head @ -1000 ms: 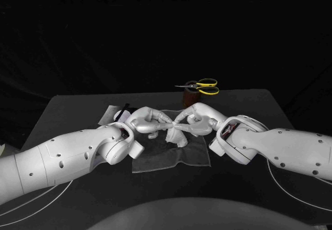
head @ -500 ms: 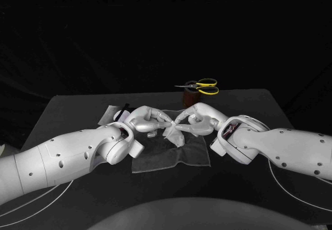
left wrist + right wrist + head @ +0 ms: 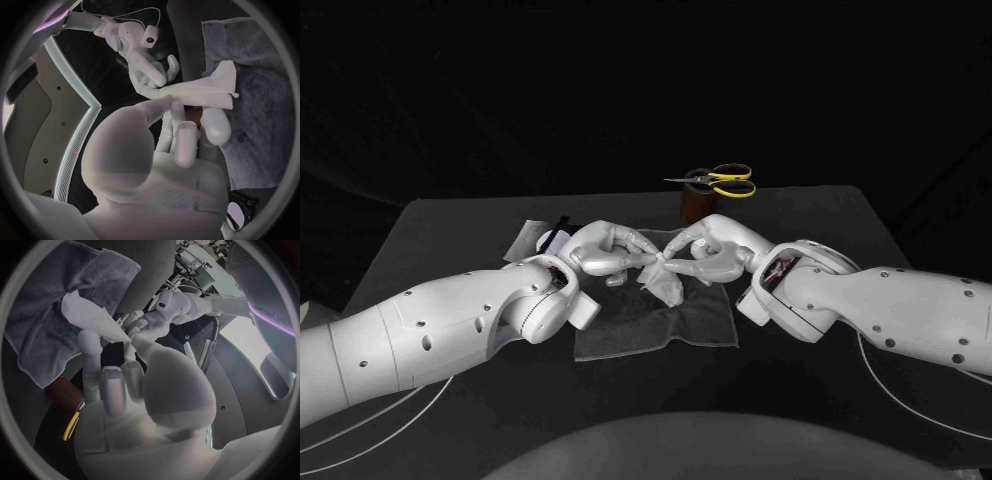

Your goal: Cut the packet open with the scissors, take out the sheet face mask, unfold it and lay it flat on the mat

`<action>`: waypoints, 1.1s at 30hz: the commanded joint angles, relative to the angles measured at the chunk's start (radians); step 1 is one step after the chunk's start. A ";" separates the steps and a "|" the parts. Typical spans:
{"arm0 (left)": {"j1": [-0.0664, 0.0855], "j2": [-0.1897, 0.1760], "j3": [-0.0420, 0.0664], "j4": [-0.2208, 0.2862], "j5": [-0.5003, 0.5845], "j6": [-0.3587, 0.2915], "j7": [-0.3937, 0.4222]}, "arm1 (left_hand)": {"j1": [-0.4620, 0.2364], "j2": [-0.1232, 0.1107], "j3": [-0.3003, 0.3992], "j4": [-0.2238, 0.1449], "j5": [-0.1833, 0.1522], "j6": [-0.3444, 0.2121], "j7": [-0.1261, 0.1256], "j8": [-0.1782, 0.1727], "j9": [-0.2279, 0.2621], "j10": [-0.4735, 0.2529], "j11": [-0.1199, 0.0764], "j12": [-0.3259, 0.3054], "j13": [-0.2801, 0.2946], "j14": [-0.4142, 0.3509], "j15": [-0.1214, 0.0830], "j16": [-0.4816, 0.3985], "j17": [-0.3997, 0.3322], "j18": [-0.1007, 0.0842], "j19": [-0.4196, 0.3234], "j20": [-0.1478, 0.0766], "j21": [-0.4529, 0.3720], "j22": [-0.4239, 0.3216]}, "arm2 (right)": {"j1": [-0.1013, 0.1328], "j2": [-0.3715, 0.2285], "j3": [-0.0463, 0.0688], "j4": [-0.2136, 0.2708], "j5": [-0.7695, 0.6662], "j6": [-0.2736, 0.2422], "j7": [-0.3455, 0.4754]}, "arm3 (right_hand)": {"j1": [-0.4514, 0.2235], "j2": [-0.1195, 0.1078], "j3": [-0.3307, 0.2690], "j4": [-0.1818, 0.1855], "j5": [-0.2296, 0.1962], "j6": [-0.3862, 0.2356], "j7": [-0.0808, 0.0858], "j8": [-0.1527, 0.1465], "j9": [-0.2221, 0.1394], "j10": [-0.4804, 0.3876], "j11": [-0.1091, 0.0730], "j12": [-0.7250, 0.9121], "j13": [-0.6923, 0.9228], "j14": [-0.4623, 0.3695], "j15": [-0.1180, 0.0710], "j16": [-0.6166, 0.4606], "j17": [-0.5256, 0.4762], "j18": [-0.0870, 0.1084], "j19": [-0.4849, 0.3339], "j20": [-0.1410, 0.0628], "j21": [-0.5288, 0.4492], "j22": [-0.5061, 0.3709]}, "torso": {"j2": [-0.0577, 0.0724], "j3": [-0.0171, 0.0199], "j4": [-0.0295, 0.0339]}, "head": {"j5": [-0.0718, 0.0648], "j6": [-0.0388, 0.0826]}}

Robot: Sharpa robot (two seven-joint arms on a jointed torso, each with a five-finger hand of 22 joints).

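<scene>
Centre frame, the robot's left hand and right hand meet almost fingertip to fingertip above a grey cloth mat spread on the black surface. Between them hangs a white folded sheet face mask. Both hands pinch its upper edge, and its lower part droops toward the mat. Whether it touches the cloth cannot be told from the head view.

The left hand nips one end of the mask between thumb and a finger, with its other fingers curled alongside. The right hand grips that end the same way, its remaining fingers bent downward. Neither hand is spread wide.

Seen from the left wrist, the mask is a narrow folded strip reaching across to the right hand, with the mat beneath it. From the right wrist, the mask reads as a crumpled white wedge over the mat, with the left hand just beyond it.

Left of centre in the head view, a pale crinkled packet lies on the surface, partly hidden behind the left hand. Above centre, near the far edge of the surface, yellow-handled scissors rest on top of a brown cylindrical holder. Their handles point to the right of the frame, and neither hand touches them.
</scene>
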 commanded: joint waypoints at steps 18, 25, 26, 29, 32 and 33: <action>0.000 -0.006 0.001 0.000 0.003 -0.008 -0.001 | -0.024 -0.007 0.032 -0.009 0.004 -0.003 -0.001 0.012 0.100 -0.001 -0.003 0.009 0.006 0.014 0.001 0.008 0.014 -0.020 0.015 0.000 0.014 0.012 | 0.000 0.001 0.001 0.001 -0.036 -0.055 0.017 | 0.038 0.054 0.033 -0.011 0.004 0.082 -0.042 0.090 0.039 0.046 -0.034 0.053 0.161 0.089 -0.027 0.014 0.225 0.006 0.034 -0.019 0.078 0.064 | 0.000 0.0014 0.0001 | 0.002 0.000; 0.000 -0.008 0.001 -0.001 -0.009 -0.047 -0.018 | -0.037 -0.018 0.070 -0.022 0.004 -0.002 -0.002 0.018 0.114 0.004 -0.004 0.018 0.014 0.025 -0.001 0.010 0.029 -0.022 0.024 -0.002 0.025 0.023 | 0.000 -0.004 0.001 0.002 -0.038 -0.068 0.028 | 0.035 0.051 0.033 -0.011 0.004 0.081 -0.044 0.099 0.045 0.046 -0.036 0.050 0.159 0.089 -0.029 0.014 0.225 0.006 0.034 -0.021 0.078 0.065 | 0.000 0.0008 0.0001 | 0.003 0.000; 0.000 -0.008 0.001 -0.001 -0.012 -0.049 -0.020 | -0.041 -0.021 0.081 -0.025 0.004 -0.001 -0.002 0.020 0.119 0.010 -0.004 0.024 0.024 0.028 -0.001 0.011 0.034 -0.023 0.025 -0.002 0.028 0.026 | 0.000 -0.004 0.001 0.001 -0.038 -0.069 0.028 | 0.033 0.050 0.033 -0.010 0.004 0.081 -0.045 0.101 0.047 0.046 -0.036 0.050 0.159 0.089 -0.029 0.014 0.225 0.006 0.034 -0.021 0.078 0.065 | 0.000 0.0005 0.0002 | 0.004 0.000; 0.000 -0.009 0.001 0.000 -0.024 -0.055 -0.025 | -0.048 -0.025 0.097 -0.029 0.004 -0.001 -0.002 0.023 0.127 0.013 -0.005 0.030 0.030 0.033 -0.001 0.012 0.039 -0.024 0.028 -0.003 0.032 0.030 | 0.000 -0.006 0.001 0.000 -0.039 -0.074 0.028 | 0.033 0.049 0.033 -0.010 0.004 0.080 -0.045 0.102 0.048 0.046 -0.036 0.051 0.160 0.089 -0.029 0.014 0.226 0.006 0.034 -0.022 0.079 0.065 | 0.000 0.0004 0.0003 | 0.004 0.000; 0.000 -0.010 0.001 0.002 -0.036 -0.057 -0.028 | -0.052 -0.027 0.107 -0.032 0.005 -0.001 -0.002 0.025 0.133 0.018 -0.005 0.036 0.039 0.037 -0.002 0.014 0.046 -0.025 0.031 -0.003 0.036 0.034 | 0.000 -0.007 0.001 -0.001 -0.041 -0.077 0.026 | 0.032 0.048 0.033 -0.011 0.004 0.080 -0.046 0.107 0.052 0.046 -0.038 0.051 0.160 0.090 -0.030 0.015 0.227 0.005 0.036 -0.023 0.083 0.066 | 0.000 0.0004 0.0001 | 0.005 0.000; 0.000 -0.010 0.001 0.003 -0.039 -0.059 -0.030 | -0.053 -0.027 0.108 -0.033 0.005 -0.001 -0.002 0.026 0.134 0.017 -0.005 0.036 0.039 0.038 -0.002 0.014 0.047 -0.025 0.031 -0.003 0.037 0.035 | 0.000 -0.007 0.001 -0.001 -0.041 -0.077 0.025 | 0.032 0.047 0.033 -0.011 0.004 0.080 -0.047 0.108 0.052 0.046 -0.038 0.051 0.159 0.090 -0.031 0.015 0.227 0.005 0.036 -0.023 0.084 0.066 | 0.000 0.0004 -0.0001 | 0.005 0.000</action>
